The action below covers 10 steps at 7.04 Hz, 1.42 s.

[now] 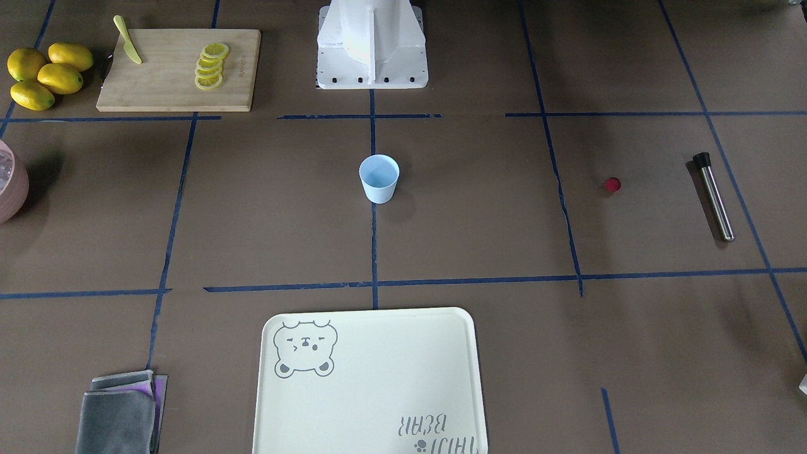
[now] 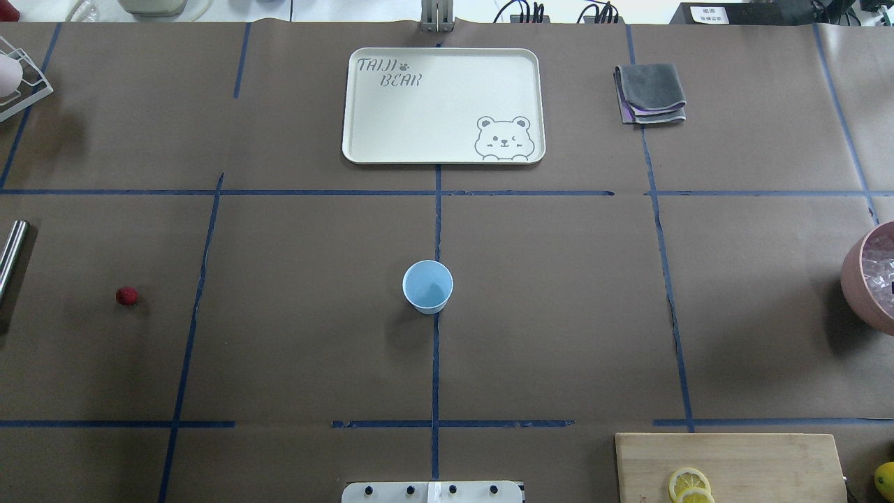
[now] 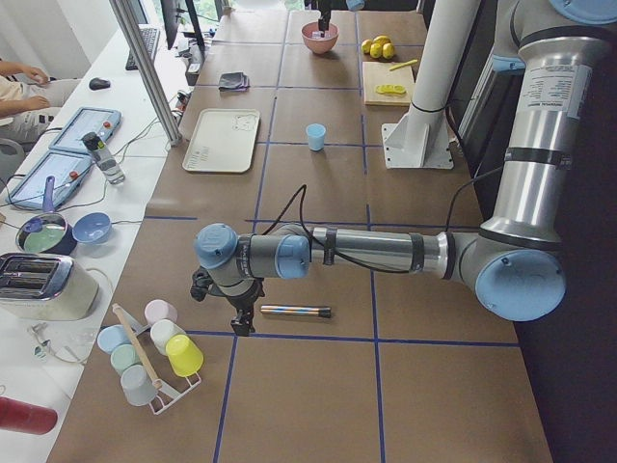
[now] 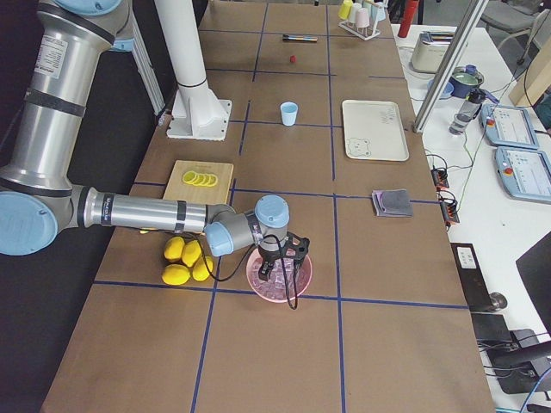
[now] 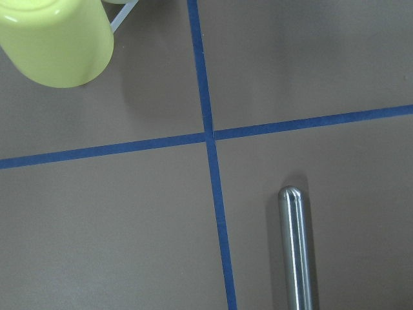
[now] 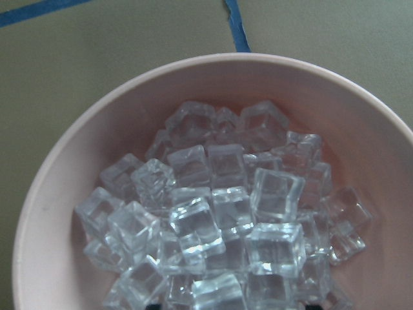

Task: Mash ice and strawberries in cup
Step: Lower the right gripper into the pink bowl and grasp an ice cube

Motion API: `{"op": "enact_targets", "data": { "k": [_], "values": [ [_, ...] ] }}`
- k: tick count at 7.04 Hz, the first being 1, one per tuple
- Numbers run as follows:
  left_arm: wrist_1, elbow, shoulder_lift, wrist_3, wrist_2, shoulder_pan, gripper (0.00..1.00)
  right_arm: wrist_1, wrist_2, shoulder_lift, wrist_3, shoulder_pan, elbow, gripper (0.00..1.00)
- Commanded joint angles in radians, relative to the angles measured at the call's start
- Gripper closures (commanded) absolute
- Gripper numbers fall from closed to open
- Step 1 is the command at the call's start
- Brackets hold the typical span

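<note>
Lower your right hand (image 4: 284, 277) squarely onto 1 top lump of ice (image 6: 213, 219); cannot tell if it's apart.

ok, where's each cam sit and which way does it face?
Front: across table, facing robot; base only.
Overhead: behind robot, looking forward-down; base only.
Left: table's left end; left arm near, by rod.
Right: right end; right arm near, claw over bowl.
Left wrist: straight down on rod; no body.
Right wrist: down into ice; no body clear.
Shared: exterior views all show cup.
</note>
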Motion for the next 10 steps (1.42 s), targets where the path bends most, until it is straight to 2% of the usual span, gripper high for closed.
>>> {"op": "enact_targets", "data": {
  "k": [1, 4, 7, 9, 10],
  "values": [
    [0.0, 0.0, 0.002, 0.001, 0.0, 0.0, 0.0, 0.0, 0.002, 0.001, 0.0, 0.0, -0.003, 0.21],
    [0.0, 0.003, 0.002, 0.001, 0.0, 0.0, 0.0, 0.0, 0.002, 0.008, 0.024, -0.001, -0.003, 0.26],
    [0.0, 0.003, 0.002, 0.001, 0.0, 0.0, 0.0, 0.0, -0.001, 0.014, 0.043, -0.003, -0.008, 0.42],
    [0.0, 0.002, 0.002, 0.001, 0.0, 0.0, 0.0, 0.0, -0.001, 0.014, 0.043, -0.003, -0.006, 0.71],
    [0.0, 0.002, 0.002, 0.001, 0.0, 0.0, 0.0, 0.006, 0.0, 0.014, 0.043, -0.003, -0.005, 0.95]
  ]
}}
